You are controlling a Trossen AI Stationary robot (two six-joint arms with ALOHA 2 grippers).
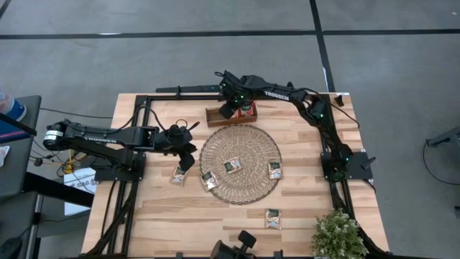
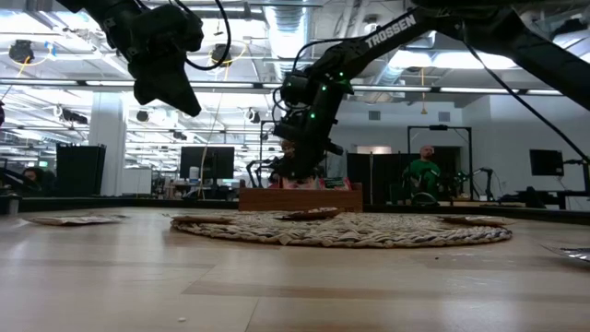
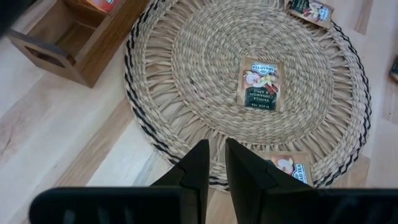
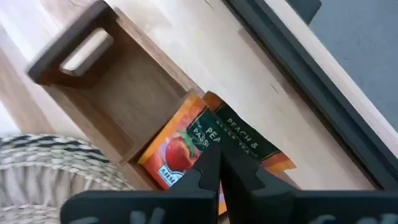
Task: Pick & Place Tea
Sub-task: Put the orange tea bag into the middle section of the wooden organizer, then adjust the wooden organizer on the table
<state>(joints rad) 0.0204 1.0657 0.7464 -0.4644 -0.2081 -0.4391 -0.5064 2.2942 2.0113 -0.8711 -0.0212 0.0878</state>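
While the big round mat [image 1: 240, 164] lies mid-table [image 1: 302, 216], the wooden tray [image 1: 219, 115] sits behind it. Inside it, the right claw [image 4: 217, 163] pinches shut on an orange tea packet [image 4: 180, 146], I think. Near the mat's edge, the left claw [image 3: 211, 163] hangs almost shut, holding nothing.

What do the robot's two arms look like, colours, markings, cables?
Both arms are black with jointed segments. The right arm carries white TROSSEN lettering and small green lights. The left arm shows faint white lettering and a loose black cable. Each tool has two dark, flat, tapered fingers.
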